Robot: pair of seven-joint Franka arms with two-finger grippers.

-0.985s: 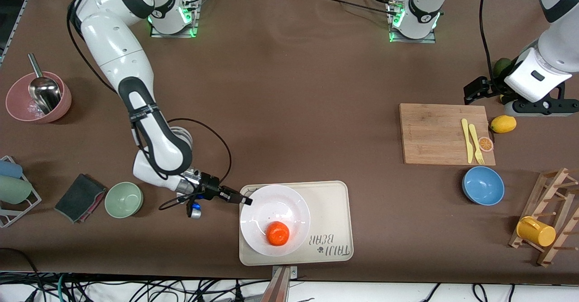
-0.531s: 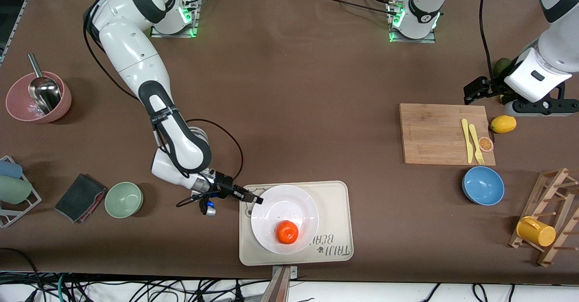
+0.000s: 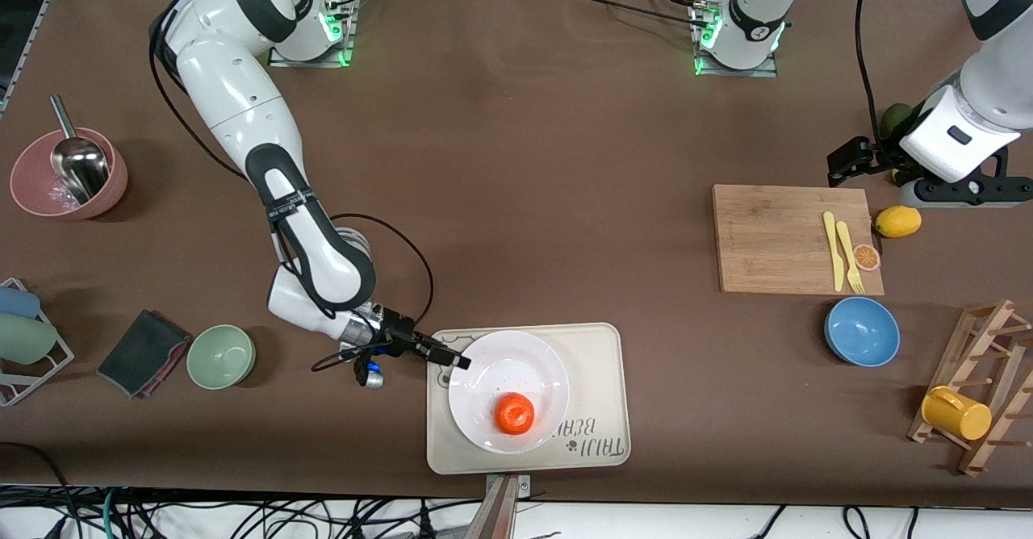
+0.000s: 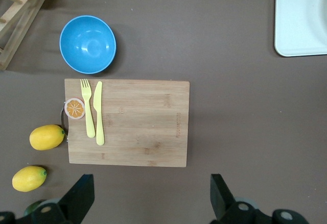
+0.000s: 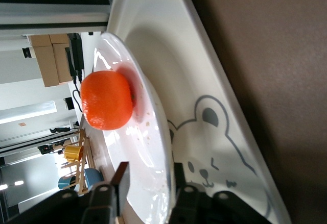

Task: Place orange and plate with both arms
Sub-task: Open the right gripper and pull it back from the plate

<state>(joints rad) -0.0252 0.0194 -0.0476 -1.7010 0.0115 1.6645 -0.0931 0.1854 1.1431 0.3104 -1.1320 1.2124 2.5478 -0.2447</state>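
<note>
While my right gripper [image 3: 456,359] straddles the plate [image 3: 508,392] rim, jaws loosened, a careless retreat could drag it off the tray [image 3: 601,345] at the tabletop's near edge. Orange [image 3: 514,413] sits on the plate and could roll. Left gripper [image 4: 153,201] waits wide open over the cutting board [image 3: 795,239].

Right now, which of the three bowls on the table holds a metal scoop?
The pink bowl at the right arm's end; the green bowl and blue bowl hold nothing.

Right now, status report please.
Right gripper astride plate rim, jaws straddling it. Left gripper open over cutting board, waiting. Orange on plate, plate on tray. Nothing blocking.
</note>
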